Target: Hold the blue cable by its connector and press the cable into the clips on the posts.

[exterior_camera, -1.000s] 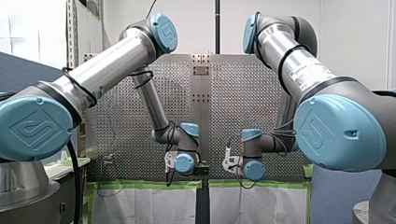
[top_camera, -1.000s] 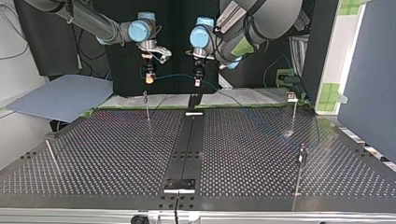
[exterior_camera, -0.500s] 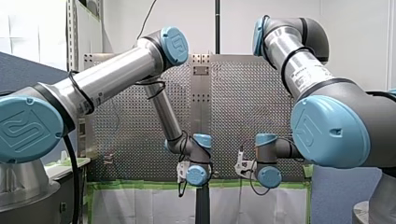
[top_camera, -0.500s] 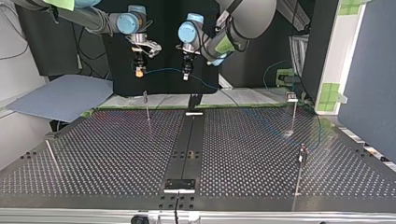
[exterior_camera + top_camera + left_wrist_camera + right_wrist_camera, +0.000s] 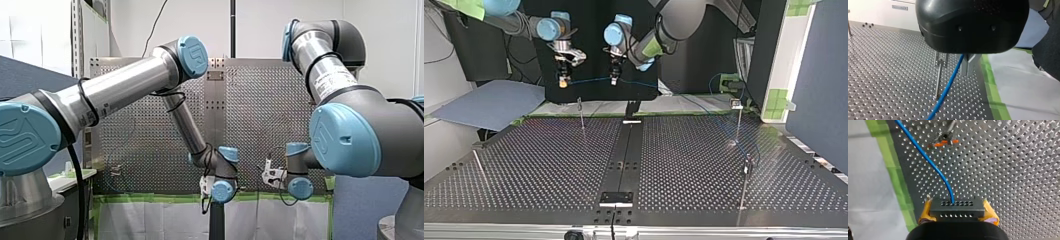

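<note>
Yellow pads (image 5: 925,213) of the right gripper (image 5: 957,213) clamp the two ends of a flat black connector block (image 5: 957,209), so those jaws are closed on the block and on nothing else; the thin blue cable (image 5: 930,162) leaves the block's face and runs ahead over the perforated metal table (image 5: 1010,170); it passes just beside a slim metal post with an orange-tabbed clip (image 5: 945,138), not in the clip.

Further along, the cable goes under the left gripper (image 5: 965,67); in the top view the span between the two grippers hangs nearly level and drops only past the left one, so its jaws are judged narrowly closed on the cable, though the wrist view hides the pinch itself.

Beyond that, the cable slopes down across the table to the top of another thin post (image 5: 745,185) at the top view's right; whether it is clipped there is too small to tell.

The step in hand looks like seating the level span in the orange-tabbed clip. To do it well, the robot should line the span squarely over the clip's mouth, hold it taut, and bring both grippers down together and straight; the block must not twist in the pads. A span set off to one side would likely ride down the post's flank or bend the post.
</note>
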You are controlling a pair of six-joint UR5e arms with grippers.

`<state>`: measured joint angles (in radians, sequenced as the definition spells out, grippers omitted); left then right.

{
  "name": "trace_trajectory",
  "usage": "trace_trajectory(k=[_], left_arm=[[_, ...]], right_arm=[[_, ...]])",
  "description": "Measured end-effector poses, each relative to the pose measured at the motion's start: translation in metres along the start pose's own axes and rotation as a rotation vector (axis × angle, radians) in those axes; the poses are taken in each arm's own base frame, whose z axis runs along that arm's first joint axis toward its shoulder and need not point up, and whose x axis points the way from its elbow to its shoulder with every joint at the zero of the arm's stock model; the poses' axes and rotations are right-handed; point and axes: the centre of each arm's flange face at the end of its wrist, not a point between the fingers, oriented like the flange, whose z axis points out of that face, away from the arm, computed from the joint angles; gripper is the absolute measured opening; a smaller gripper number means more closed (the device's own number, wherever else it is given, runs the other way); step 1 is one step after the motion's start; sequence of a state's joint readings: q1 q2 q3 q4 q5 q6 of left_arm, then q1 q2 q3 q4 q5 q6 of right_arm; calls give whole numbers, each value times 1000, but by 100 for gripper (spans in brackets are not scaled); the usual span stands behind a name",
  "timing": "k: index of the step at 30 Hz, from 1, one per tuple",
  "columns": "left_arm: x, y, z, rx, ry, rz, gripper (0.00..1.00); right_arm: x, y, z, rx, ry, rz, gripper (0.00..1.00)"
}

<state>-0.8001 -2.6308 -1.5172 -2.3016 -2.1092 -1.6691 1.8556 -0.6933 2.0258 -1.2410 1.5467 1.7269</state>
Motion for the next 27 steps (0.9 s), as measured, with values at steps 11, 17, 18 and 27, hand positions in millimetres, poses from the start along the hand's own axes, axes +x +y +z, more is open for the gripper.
trace_trajectory(k=[11, 17, 18, 27], left_arm=[[-19, -25, 22, -8, -48, -34, 0], [-1, -34, 24, 2, -15, -19, 0], [2, -35, 25, 2, -10, -18, 0], [16, -38, 47, -11, -12, -26, 0]], right_arm=[[-12, 16, 24, 41, -26, -8, 0], [-30, 32, 38, 21, -72, -9, 0], [-30, 35, 40, 17, -75, -8, 0], [-19, 52, 71, -9, -79, -3, 0]])
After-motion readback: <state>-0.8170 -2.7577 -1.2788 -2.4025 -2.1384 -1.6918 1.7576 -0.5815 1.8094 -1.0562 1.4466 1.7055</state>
